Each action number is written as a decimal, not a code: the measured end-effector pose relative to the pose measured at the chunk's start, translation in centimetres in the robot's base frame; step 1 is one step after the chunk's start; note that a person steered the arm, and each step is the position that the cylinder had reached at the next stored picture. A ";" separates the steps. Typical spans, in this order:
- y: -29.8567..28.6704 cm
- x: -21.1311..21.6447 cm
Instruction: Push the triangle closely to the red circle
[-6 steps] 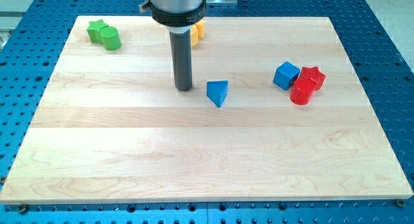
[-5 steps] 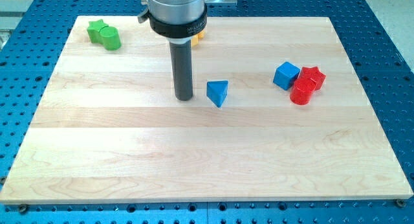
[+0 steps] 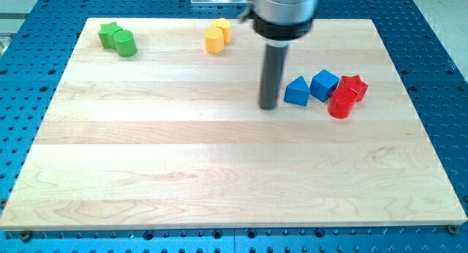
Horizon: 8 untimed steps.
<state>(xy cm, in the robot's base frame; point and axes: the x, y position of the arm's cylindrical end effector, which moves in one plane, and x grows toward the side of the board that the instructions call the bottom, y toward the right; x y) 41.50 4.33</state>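
**Triangle beside the blue cube, close to the red pair**

Triangle (image 3: 296, 91), a blue block, sits on the right half of our wooden board (image 3: 219, 172), touching or all but touching the blue cube (image 3: 324, 85) at its right. Past that cube, toward the view's right, lies the red circle (image 3: 341, 104), a short cylinder, with the red star (image 3: 353, 86) pressed against its upper side. The cube stands between the triangle and the star; the circle sits slightly lower, near the triangle but apart from it.

Our tip (image 3: 268, 106) rests on the board just left of the triangle, with a narrow strip of wood between them. (We carry no pincer at all, only this dark rod, so nothing opens, closes or clamps.)

Near the view's top, two yellow blocks (image 3: 216, 36) huddle together. At the top left corner, a green star (image 3: 109, 34) touches a green cylinder (image 3: 125, 43).
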 end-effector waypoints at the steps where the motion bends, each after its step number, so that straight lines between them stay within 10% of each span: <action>1: 3.0 -2.0; 3: 8.3 -2.0; 8: -4.6 -6.2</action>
<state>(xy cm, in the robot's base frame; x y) 35.33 -0.24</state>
